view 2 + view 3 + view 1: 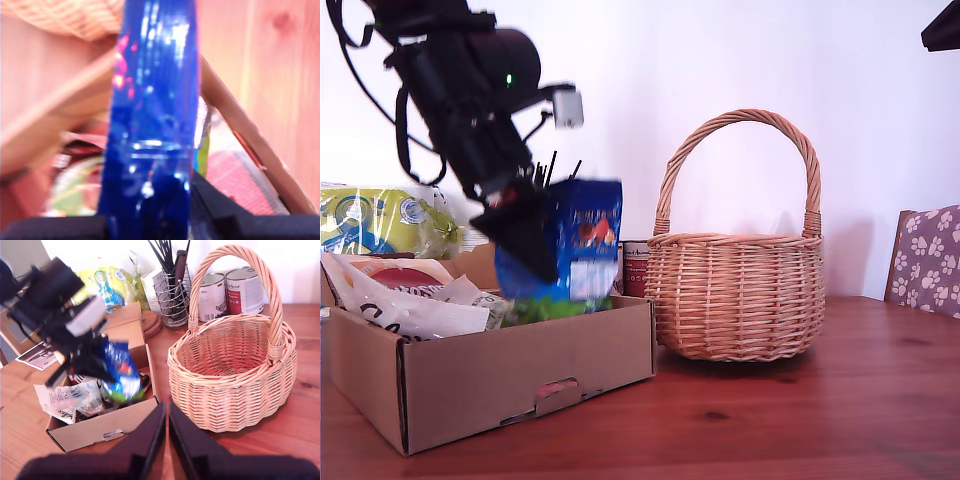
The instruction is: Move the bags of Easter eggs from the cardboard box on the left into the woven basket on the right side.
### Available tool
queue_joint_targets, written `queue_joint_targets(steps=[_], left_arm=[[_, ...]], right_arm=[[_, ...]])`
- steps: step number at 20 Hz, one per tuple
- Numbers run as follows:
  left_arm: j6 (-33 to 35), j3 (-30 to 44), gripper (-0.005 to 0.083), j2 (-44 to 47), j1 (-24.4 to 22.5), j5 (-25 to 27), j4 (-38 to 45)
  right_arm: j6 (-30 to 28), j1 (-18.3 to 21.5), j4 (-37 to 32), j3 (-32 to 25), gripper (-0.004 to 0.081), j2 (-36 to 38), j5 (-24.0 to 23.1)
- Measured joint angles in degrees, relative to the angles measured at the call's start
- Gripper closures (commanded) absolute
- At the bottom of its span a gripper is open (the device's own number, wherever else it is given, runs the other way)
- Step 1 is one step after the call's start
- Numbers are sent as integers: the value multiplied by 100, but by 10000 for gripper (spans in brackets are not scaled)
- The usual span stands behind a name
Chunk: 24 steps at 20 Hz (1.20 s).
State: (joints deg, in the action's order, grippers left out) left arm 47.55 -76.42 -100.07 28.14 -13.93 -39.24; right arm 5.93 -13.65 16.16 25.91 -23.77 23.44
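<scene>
Our first pincer is clenched on the dark blue bag of Easter eggs, holding it lifted just above the cardboard box, near the box's end that faces the woven basket. The first wrist view shows the blue pouch edge-on between the jaws, glossy, with a box wall and the basket rim behind it. The frames are motion-blurred around the bag, so the exact grip line is hard to read; it looks pinched at one side edge, with most of the pouch hanging free. Our second pincer hangs in the air on the near side of the box and basket, jaws closed together with nothing between them. Cream bags lie in the box, one with a red oval logo. The basket interior is bare in the second wrist view. To do this step well, we judge: lift enough that the pouch bottom clears the box wall and then the basket rim, pass beside the arched handle rather than under its crown, keep the squeeze firm since the foil is slippery, and release low inside the basket. Behind stand two cans and a wire holder of black sticks; keep clear.
</scene>
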Motion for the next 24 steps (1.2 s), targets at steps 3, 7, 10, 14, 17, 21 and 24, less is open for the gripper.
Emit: queue_joint_targets(steps=[3,7,10,14,17,21,24], left_arm=[[-66,-343,681,577,0,-105,35],[-710,-940,666,1263,42,-885,629],[-846,-979,262,1257,81,-345,490],[-1611,-874,86,986,85,-136,-605],[-2149,-852,86,946,365,-367,-955],[-2485,-852,86,831,1237,37,-964],[-2968,-855,86,297,1731,721,-848]], right_arm=[[0,0,-2,0,782,0,0],[0,0,-2,0,782,0,0],[0,0,-2,0,782,0,0],[0,0,-2,0,782,0,0],[0,0,-2,0,782,0,0],[0,0,-4,0,782,0,0],[0,0,-4,0,782,0,0]])
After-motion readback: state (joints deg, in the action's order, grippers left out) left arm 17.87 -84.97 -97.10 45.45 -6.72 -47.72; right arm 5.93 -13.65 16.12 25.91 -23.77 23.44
